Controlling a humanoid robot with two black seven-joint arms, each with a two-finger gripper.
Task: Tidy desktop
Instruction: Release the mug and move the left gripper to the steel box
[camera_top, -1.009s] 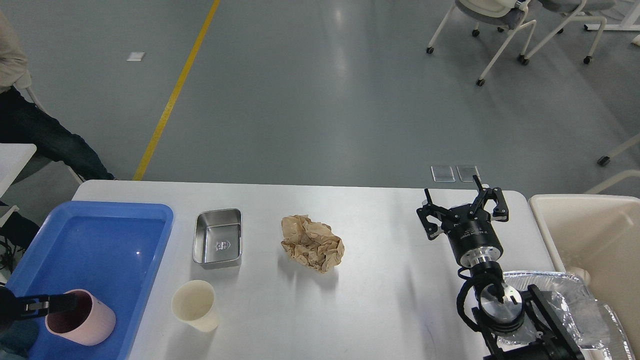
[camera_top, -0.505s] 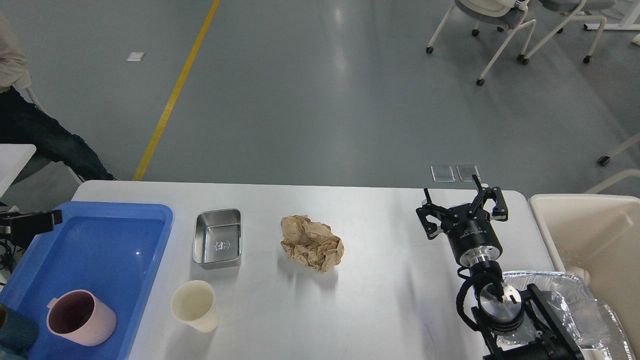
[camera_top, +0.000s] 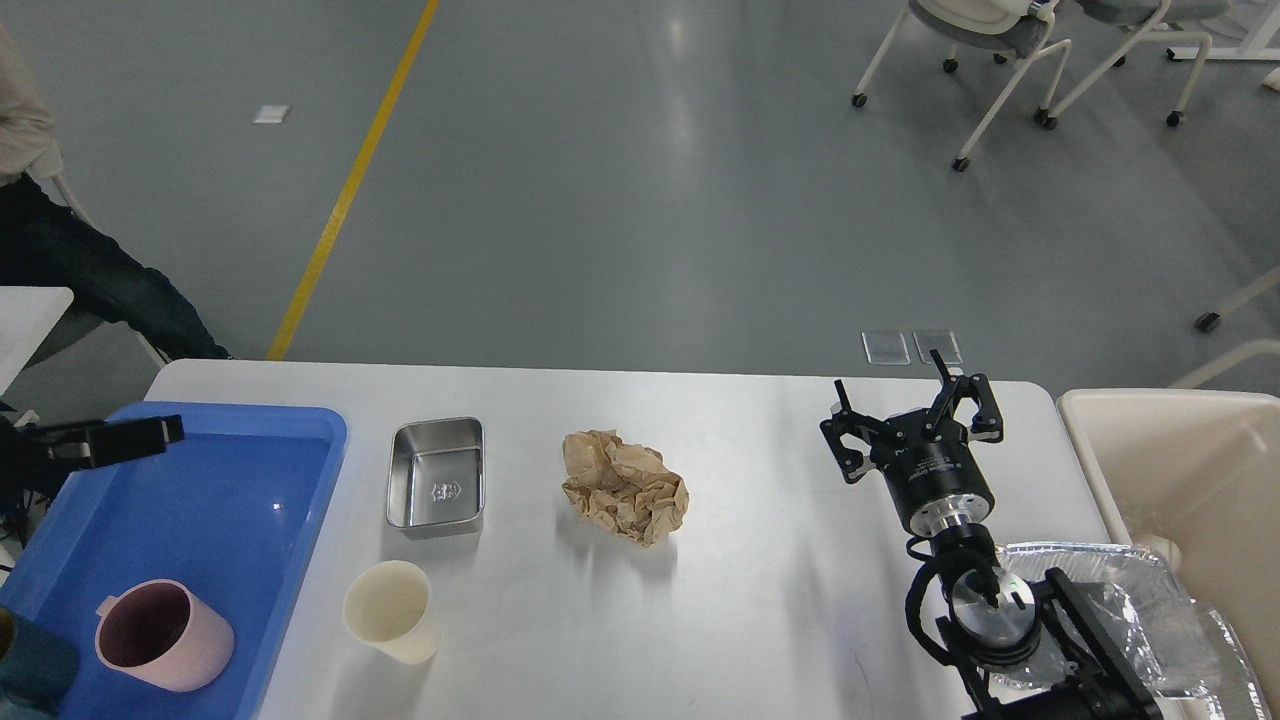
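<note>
The white-grey desktop (camera_top: 760, 600) holds a crumpled brown paper ball (camera_top: 625, 487) in the middle, an empty steel tin (camera_top: 436, 477) to its left and a cream paper cup (camera_top: 390, 610) near the front. A pink mug (camera_top: 160, 635) stands in the blue tray (camera_top: 230, 420) at the left. My left gripper (camera_top: 160, 433) hovers over the tray's far left edge, seen side-on as one dark bar, holding nothing visible. My right gripper (camera_top: 905, 405) is open and empty above the desktop's right part, right of the paper ball.
A beige bin (camera_top: 1190, 480) stands off the desktop's right end. A crumpled foil tray (camera_top: 1140, 600) lies at the front right under my right arm. A teal object (camera_top: 30, 665) shows at the tray's front left. A person sits at far left.
My left gripper rose from the pink mug to the tray's far left edge and then slid right. My right gripper shifted slightly left and away.
</note>
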